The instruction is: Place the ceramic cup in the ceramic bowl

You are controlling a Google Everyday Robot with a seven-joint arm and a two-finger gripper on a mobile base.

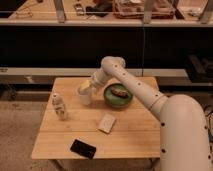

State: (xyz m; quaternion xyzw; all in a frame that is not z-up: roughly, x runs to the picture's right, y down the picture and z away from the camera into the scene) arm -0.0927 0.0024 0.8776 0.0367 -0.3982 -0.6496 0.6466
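Observation:
The white ceramic cup [85, 95] stands on the wooden table [130, 135], left of the dark green ceramic bowl [118, 96]. The bowl holds a small brown-red item [120, 92]. My gripper [86, 87] is right over the cup, at its rim, at the end of the white arm reaching in from the right. The cup sits a short way from the bowl's left edge.
A white bottle-shaped figure with dark marks [59, 106] stands at the table's left. A pale flat packet [106, 123] lies in the middle front. A black flat object [83, 148] lies near the front edge. Dark shelving runs behind the table.

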